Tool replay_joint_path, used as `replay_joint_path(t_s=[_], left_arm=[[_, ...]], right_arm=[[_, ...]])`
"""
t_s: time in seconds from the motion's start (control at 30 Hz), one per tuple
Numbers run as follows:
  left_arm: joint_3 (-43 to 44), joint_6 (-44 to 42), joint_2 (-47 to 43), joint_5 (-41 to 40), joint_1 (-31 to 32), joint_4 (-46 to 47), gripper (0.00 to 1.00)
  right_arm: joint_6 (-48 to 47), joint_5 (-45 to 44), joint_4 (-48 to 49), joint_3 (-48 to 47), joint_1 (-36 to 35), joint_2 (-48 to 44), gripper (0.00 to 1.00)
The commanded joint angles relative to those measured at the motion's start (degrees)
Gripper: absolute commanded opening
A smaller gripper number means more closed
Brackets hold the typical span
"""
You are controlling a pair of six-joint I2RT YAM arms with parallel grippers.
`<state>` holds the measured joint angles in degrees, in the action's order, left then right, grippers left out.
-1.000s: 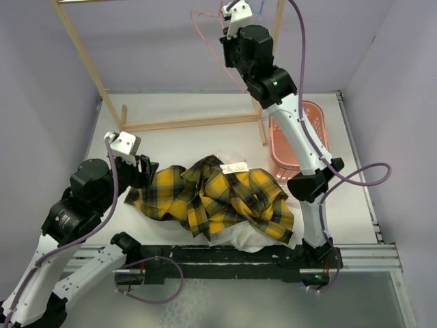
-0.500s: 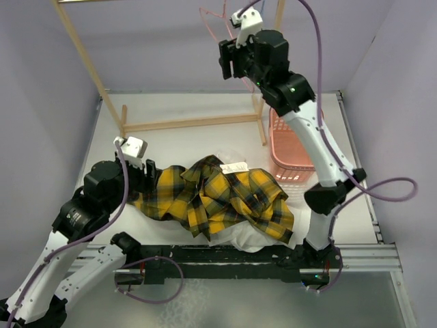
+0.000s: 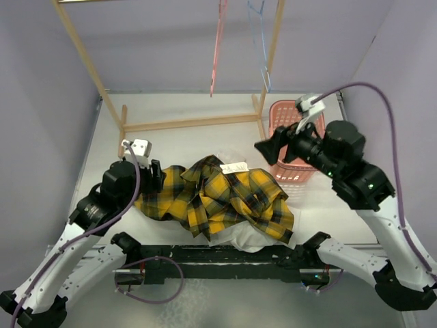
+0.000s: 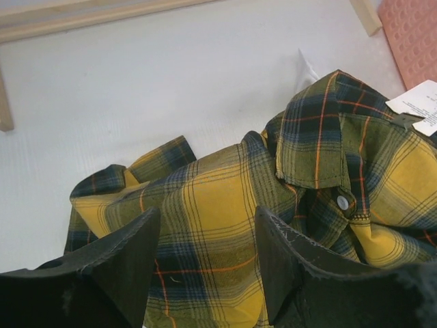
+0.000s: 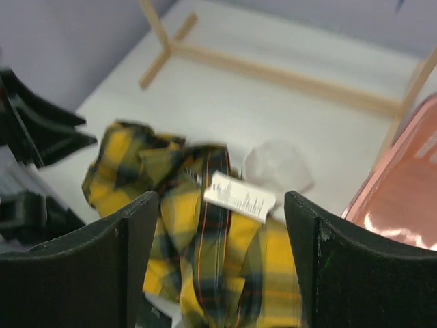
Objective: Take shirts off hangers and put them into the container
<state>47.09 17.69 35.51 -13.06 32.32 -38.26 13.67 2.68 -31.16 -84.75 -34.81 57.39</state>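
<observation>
The yellow-and-black plaid shirt (image 3: 218, 198) lies crumpled on the table, its paper label (image 3: 234, 167) facing up. A white shirt (image 3: 235, 236) peeks out from under it. My left gripper (image 3: 151, 179) hovers open over the plaid shirt's left edge; in the left wrist view the plaid cloth (image 4: 205, 205) shows between the fingers (image 4: 130, 253), untouched. My right gripper (image 3: 262, 147) is open and empty above the table, left of the salmon-pink container (image 3: 290, 157). The pink-red hanger (image 3: 217, 41) and the light blue hanger (image 3: 259, 41) hang bare on the rack.
The wooden rack's poles (image 3: 82, 48) and base bar (image 3: 191, 123) stand at the back. In the right wrist view the container (image 5: 403, 198) sits to the right, a white shirt fold (image 5: 276, 164) beyond the label (image 5: 239, 197), and the left arm (image 5: 34, 130) at far left.
My right gripper opened, let go of the pink-red hanger at the rack top, and swung down toward the table by the container. The hanger now hangs free. The left arm shifted slightly.
</observation>
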Motion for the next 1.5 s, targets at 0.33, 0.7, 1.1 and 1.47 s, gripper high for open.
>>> replay_joint_path(t_s=[0.33, 0.7, 1.1, 1.47], left_arm=[[-10.61, 34.62, -1.44, -8.63, -0.09, 2.02, 0.52], [-45.57, 47.90, -15.46, 9.72, -0.06, 43.76, 0.31], [-40.84, 40.85, 9.51, 23.97, 0.11, 74.09, 0.29], [-29.71, 28.07, -5.78, 20.39, 0.20, 47.38, 0.23]], right_arm=[[14.23, 12.36, 14.00, 32.59, 0.02, -0.10, 0.85], [16.44, 15.80, 28.51, 36.56, -6.72, 9.78, 0.94], [15.56, -1.06, 26.93, 23.52, -21.08, 26.35, 0.95], [17.26, -5.26, 30.40, 21.24, -21.09, 31.77, 0.94]])
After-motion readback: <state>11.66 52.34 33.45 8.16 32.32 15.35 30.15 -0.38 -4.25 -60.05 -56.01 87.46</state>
